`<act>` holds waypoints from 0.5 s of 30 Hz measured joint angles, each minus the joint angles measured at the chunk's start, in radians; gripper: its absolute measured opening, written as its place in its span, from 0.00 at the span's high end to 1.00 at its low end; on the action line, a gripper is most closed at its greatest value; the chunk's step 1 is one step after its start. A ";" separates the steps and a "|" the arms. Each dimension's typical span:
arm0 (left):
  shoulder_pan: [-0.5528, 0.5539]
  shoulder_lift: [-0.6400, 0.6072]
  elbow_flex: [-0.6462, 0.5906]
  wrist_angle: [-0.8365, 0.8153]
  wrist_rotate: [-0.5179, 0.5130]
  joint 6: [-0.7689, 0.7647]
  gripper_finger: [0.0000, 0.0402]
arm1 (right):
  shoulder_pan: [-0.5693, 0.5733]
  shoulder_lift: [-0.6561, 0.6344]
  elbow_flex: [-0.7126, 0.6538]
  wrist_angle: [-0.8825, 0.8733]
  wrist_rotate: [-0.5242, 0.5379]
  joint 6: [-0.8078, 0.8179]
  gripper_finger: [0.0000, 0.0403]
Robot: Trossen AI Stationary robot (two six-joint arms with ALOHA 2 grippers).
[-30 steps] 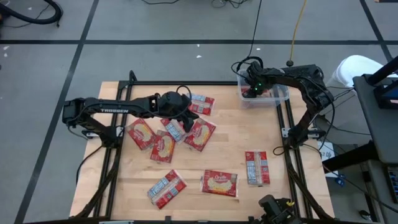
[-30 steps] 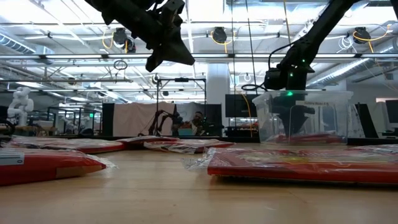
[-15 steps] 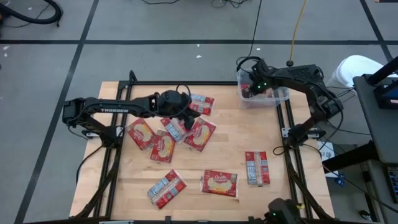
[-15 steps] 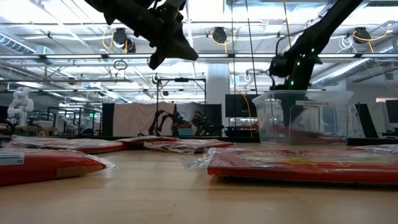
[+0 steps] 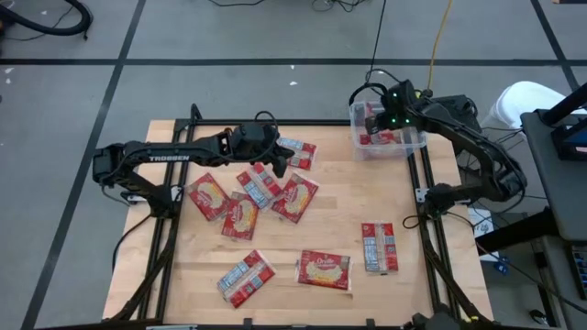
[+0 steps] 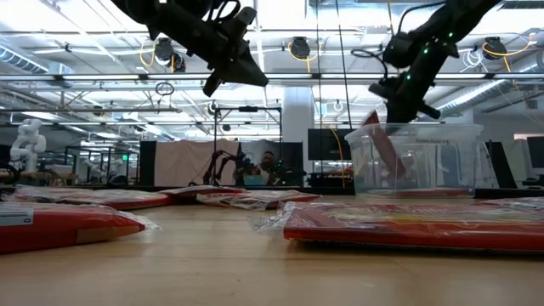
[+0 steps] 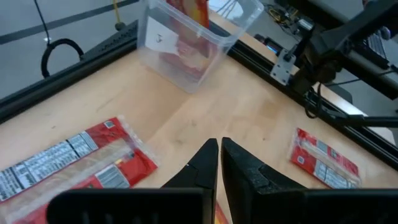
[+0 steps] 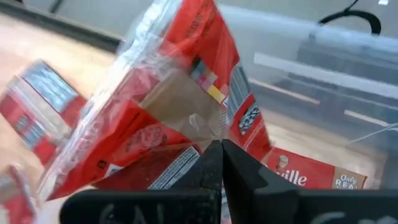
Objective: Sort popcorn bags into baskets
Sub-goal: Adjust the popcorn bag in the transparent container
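Observation:
The clear tub (image 5: 417, 145) stands at the table's far right corner and holds red popcorn bags. My right gripper (image 5: 374, 117) hovers over it, shut on one bag (image 6: 382, 151) that stands steeply tilted inside, with its top corner above the rim. My left gripper (image 5: 278, 168) is shut and bare, raised (image 6: 246, 76) over a cluster of bags (image 5: 248, 197) at left centre. Other bags lie flat near the far edge (image 5: 298, 153) and toward the near edge (image 5: 246, 278), (image 5: 324, 269), (image 5: 379, 247). My right gripper (image 8: 221, 149) pinches the tilted bag at its clear wrapper edge (image 8: 202, 127), coming from above and pointing down into the tub. The fingertips cover the exact spot. The bag hangs slanted below the fingers, its lower end (image 6: 395, 174) still down inside the tub (image 6: 459, 136).
Black frame rails run along the table's left and right sides (image 5: 426, 229). Bare wood lies between the bag cluster and the tub (image 5: 358, 188). In the left wrist view the tub (image 7: 211, 56) and some bags (image 7: 323, 158) show ahead, with the right arm's base beyond them.
My right gripper has risen out of the tub, now shut. The bag it holds has tipped from lying flat on the tub's floor to steeply tilted, and its top now stands above the rim. My left gripper has drifted slightly toward the far edge, uncovering a bag in the cluster.

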 joint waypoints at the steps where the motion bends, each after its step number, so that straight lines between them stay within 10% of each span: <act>1: 0.004 0.000 0.000 0.000 0.000 0.000 0.94 | 0.000 -0.016 0.000 0.000 -0.006 0.009 1.00; 15: 0.028 0.000 0.000 0.155 -0.011 0.043 0.94 | 0.001 -0.133 0.021 0.014 -0.120 0.178 1.00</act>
